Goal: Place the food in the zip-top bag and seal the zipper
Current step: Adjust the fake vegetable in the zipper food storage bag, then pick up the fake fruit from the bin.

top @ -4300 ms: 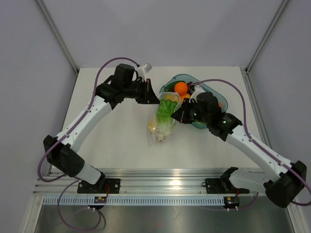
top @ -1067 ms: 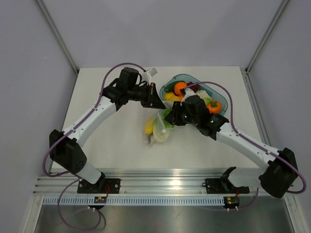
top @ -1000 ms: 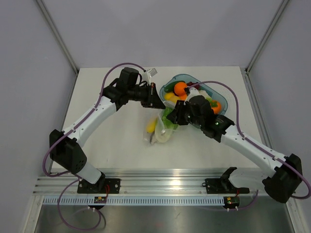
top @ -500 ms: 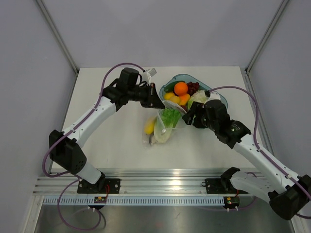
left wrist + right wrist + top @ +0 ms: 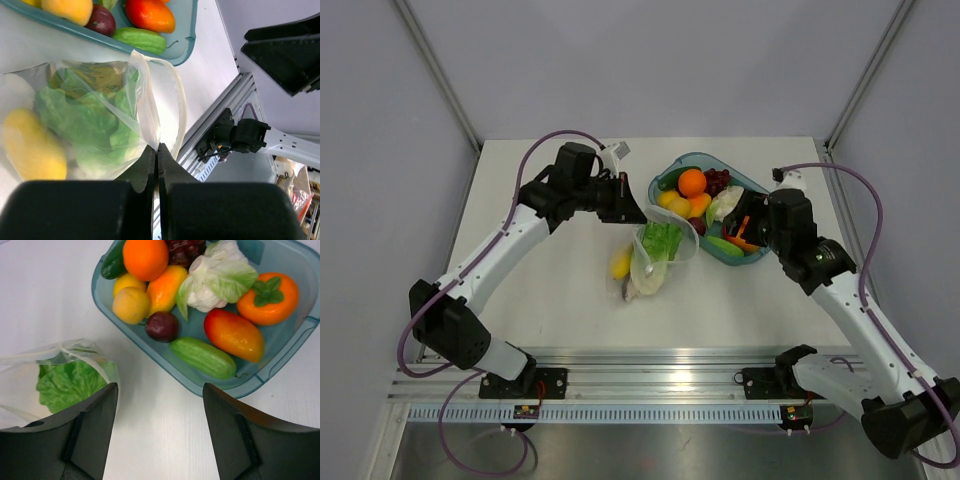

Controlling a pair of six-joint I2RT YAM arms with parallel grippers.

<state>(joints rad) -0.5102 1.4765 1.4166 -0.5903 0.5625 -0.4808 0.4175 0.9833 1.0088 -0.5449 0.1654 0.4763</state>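
The clear zip-top bag (image 5: 650, 262) lies on the table left of the tray, mouth open toward it. My left gripper (image 5: 631, 208) is shut on the bag's upper mouth edge (image 5: 150, 127), holding it up. The whitish zipper (image 5: 181, 112) curves along the mouth. Inside the bag are green lettuce (image 5: 82, 117) and a yellow lemon (image 5: 30, 147). My right gripper (image 5: 160, 387) hangs open and empty over the near side of the tray. The rest of the food is in the tray: an orange (image 5: 145, 257), a cucumber (image 5: 202, 357), dark grapes (image 5: 185, 249).
The teal tray (image 5: 757, 257) at the back right also holds a red-orange fruit (image 5: 232, 335), a dark plum (image 5: 162, 326), a white-green leafy piece (image 5: 215, 275) and an orange persimmon (image 5: 267, 297). The aluminium rail (image 5: 670, 380) runs along the near edge.
My right gripper has pulled out of the bag's mouth, moved right to the tray's near side and opened; the lettuce stays in the bag. The left gripper still holds the bag's edge.
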